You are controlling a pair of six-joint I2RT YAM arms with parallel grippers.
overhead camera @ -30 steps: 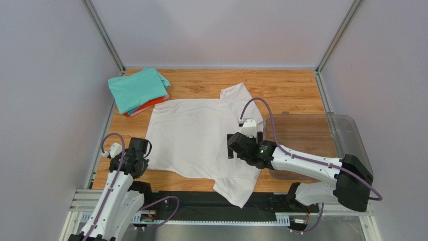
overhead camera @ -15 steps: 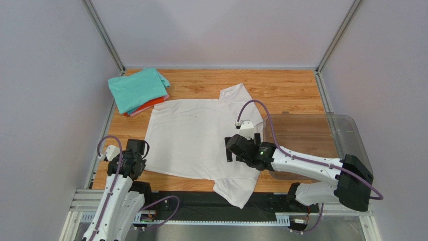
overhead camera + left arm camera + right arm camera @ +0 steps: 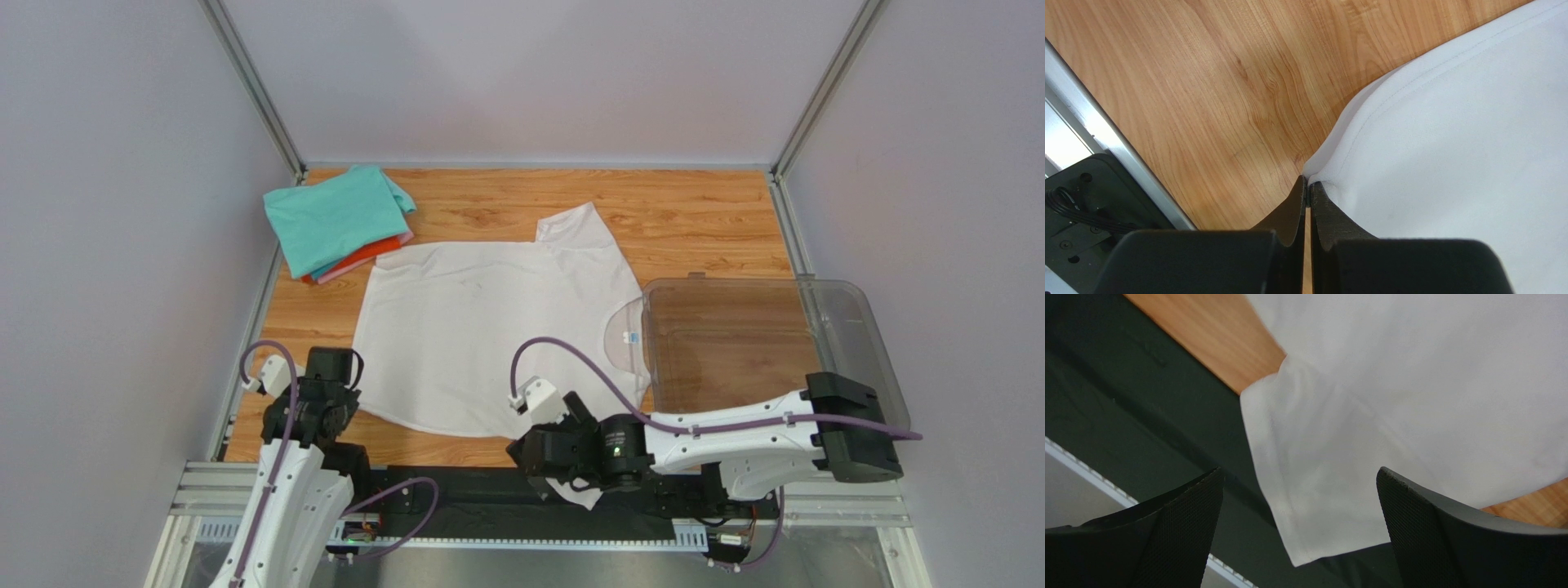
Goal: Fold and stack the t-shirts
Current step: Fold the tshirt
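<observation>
On the worktop (image 3: 687, 221) the white t-shirt (image 3: 472, 337) lies flat, long axis left to right, its near sleeve (image 3: 1315, 520) overhanging the near edge directly under the wide-spread right tool (image 3: 1300, 474), while the left tool (image 3: 1308, 190), pressed together, touches the hem corner, grip unclear.

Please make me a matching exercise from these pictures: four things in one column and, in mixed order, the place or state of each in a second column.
Column one
1. white t-shirt
2. teal t-shirt
3. left fingers
4. right fingers

Column two
A. open, over a sleeve at the near edge of the table
B. folded, at the far left corner
C. spread flat in the middle
D. shut on a shirt corner

Pairs: 1-C, 2-B, 3-D, 4-A
</observation>
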